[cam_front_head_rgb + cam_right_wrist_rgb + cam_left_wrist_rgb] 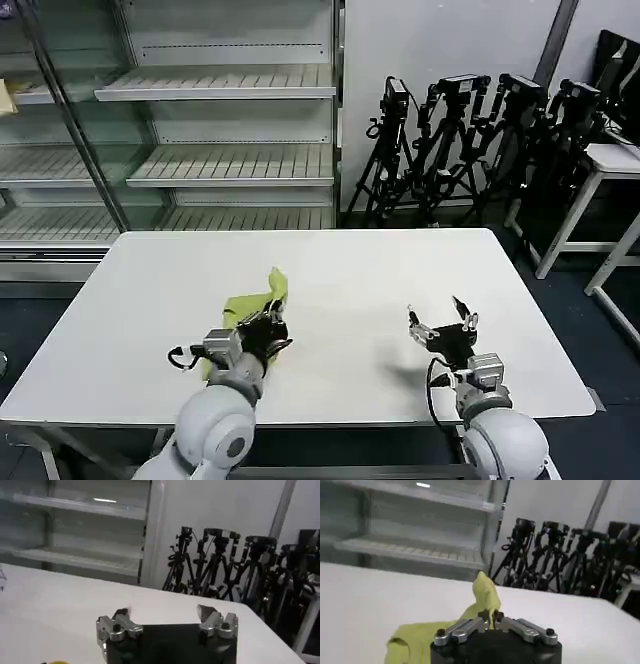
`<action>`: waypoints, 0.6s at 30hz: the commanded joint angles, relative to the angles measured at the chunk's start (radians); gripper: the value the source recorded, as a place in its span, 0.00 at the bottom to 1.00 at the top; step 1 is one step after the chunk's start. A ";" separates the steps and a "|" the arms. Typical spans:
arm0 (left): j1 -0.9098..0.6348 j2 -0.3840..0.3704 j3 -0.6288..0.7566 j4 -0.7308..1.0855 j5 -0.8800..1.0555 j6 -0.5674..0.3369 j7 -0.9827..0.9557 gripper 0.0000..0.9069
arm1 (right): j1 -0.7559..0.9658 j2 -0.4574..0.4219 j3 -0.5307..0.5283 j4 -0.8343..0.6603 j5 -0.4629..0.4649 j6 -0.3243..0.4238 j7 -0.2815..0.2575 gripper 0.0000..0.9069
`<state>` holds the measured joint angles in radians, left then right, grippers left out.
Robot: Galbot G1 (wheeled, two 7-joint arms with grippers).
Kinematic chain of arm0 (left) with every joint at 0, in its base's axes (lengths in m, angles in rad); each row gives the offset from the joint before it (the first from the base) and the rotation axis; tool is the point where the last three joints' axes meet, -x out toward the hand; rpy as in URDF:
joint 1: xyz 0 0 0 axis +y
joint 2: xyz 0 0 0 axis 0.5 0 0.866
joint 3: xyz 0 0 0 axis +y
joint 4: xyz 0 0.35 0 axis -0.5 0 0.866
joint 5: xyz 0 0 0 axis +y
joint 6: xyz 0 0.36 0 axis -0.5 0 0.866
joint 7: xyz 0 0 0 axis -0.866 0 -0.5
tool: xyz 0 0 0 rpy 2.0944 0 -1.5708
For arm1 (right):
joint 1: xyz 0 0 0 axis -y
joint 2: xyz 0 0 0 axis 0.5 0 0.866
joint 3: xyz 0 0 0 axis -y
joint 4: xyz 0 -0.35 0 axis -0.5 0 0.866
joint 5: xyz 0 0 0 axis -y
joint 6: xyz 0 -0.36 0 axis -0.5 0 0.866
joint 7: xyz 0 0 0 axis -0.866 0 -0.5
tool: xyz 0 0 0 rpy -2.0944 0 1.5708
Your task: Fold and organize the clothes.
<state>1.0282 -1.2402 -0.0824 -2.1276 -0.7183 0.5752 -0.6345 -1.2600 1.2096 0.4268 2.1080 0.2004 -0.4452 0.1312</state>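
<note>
The clothes are one lime T-shirt, bunched on the white table left of centre near the front. My left gripper is shut on a pinched fold of it. In the left wrist view the cloth rises in a peak from between the shut left gripper, and more of it trails back beside the gripper body. My right gripper hovers open above bare table at the front right, apart from the shirt. The right wrist view shows that right gripper open with nothing between its fingers.
Metal shelving stands behind the table. A cluster of black tripods is at the back right, with a white side table further right. Bare tabletop lies between the grippers and toward the far edge.
</note>
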 commanded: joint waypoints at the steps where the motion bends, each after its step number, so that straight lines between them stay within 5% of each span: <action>1: -0.067 -0.092 0.062 0.036 -0.104 0.002 -0.029 1.00 | 0.009 0.004 0.007 0.001 0.000 -0.002 -0.002 1.00; 12: -0.102 -0.154 0.047 0.020 -0.132 0.001 0.041 1.00 | 0.012 0.027 0.015 -0.006 -0.039 0.003 -0.009 1.00; 18: -0.096 -0.087 -0.027 0.008 0.048 -0.022 0.246 1.00 | 0.055 0.051 0.001 -0.046 -0.033 0.039 -0.007 1.00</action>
<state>0.9379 -1.3492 -0.0476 -2.1169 -0.8151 0.5758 -0.5957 -1.2418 1.2351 0.4338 2.0974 0.1834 -0.4386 0.1274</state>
